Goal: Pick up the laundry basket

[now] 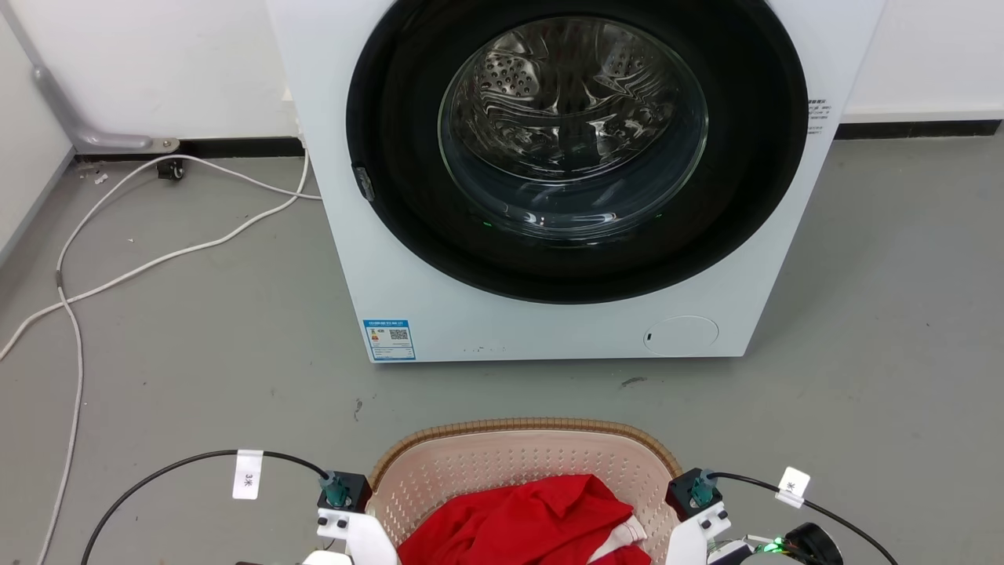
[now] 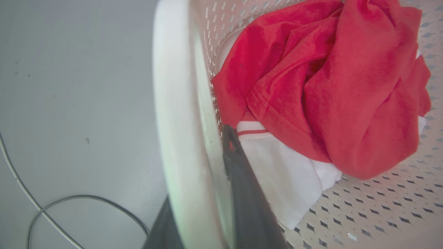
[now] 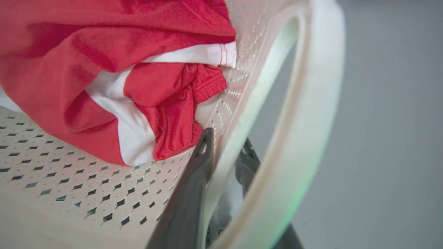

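The laundry basket (image 1: 518,429), cream and perforated with a brown woven rim, sits at the bottom centre of the head view, holding a red garment (image 1: 533,518) and some white cloth. My left gripper (image 2: 204,166) straddles the basket's left side: one dark finger (image 2: 242,180) lies inside against the wall, the other under the white handle (image 2: 173,103). My right gripper (image 3: 226,143) straddles the right side in the same way, with one finger (image 3: 193,186) inside and the other in the gap behind the white handle (image 3: 311,121). Both look shut on the wall.
A white washing machine (image 1: 549,329) with a round glass door (image 1: 572,125) stands right ahead of the basket. Pale cables (image 1: 157,259) trail over the grey floor at the left, towards the wall. A thin cable (image 2: 86,199) loops on the floor beside the basket's left side.
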Controlling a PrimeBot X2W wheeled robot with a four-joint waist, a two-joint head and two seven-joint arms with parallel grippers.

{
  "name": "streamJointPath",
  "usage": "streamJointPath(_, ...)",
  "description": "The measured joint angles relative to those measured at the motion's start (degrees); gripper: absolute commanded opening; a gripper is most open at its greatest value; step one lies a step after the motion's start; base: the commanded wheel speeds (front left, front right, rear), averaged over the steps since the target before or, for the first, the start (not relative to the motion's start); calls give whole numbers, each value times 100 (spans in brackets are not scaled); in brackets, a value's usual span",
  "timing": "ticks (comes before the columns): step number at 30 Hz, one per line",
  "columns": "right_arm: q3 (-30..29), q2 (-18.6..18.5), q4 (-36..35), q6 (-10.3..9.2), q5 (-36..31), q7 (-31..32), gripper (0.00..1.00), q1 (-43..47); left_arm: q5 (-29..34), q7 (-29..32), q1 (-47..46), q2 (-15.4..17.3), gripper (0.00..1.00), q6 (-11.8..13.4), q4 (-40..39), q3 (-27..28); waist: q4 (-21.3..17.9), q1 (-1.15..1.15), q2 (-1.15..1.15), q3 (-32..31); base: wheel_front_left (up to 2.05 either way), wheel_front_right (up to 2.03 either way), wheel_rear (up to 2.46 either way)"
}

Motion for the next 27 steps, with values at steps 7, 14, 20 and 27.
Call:
streamJointPath(7, 100, -2, -1, 0, 105, 5, 0, -1, -107, -25, -2, 9, 0, 0, 24, -118, -1, 0, 0, 10, 0, 0, 0)
streamJointPath(14, 182, -4, -1, 0, 183, 1, 0, -3, -207, -51, -4, 15, 0, 0, 45, -218, -1, 0, 0, 20, 0, 0, 0)
streamJointPath(20, 241, -8, 3, 0, 255, -2, 0, -5, -297, -79, -15, 18, 0, 0, 60, -302, 4, 0, 0, 37, 0, 0, 0)
streamJointPath(27, 291, -13, 10, 0, 309, -21, 0, -9, -399, -109, -24, 16, 0, 0, 83, -378, 4, 0, 0, 52, 0, 0, 0)
